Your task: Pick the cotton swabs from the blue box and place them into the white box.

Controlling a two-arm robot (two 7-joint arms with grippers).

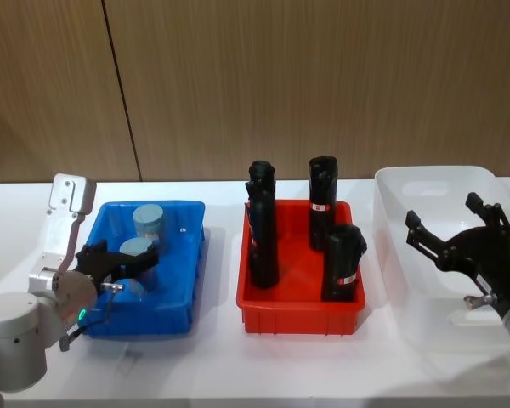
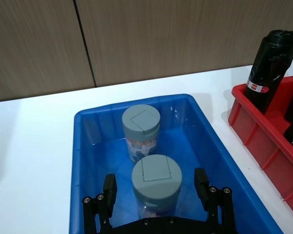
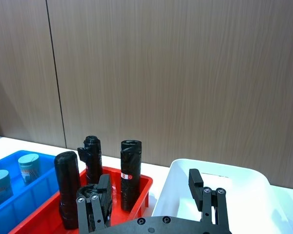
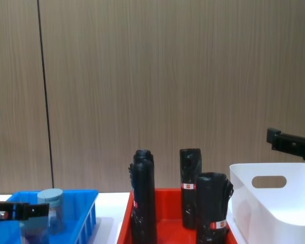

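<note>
Two cotton swabs jars with grey-blue lids stand in the blue box (image 1: 178, 316) at the table's left. The far jar (image 1: 149, 219) (image 2: 140, 127) stands free. The near jar (image 1: 136, 249) (image 2: 156, 181) sits between the fingers of my left gripper (image 1: 129, 265) (image 2: 155, 187), which is open, with a gap on each side of the jar. The white box (image 1: 391, 263) (image 3: 176, 195) stands at the right. My right gripper (image 1: 442, 210) (image 3: 150, 187) hovers open above it, holding nothing.
A red tray (image 1: 297, 316) with several tall black wrapped rolls (image 1: 263, 238) stands between the two boxes. A wooden wall runs behind the white table. Bare tabletop lies in front of the boxes.
</note>
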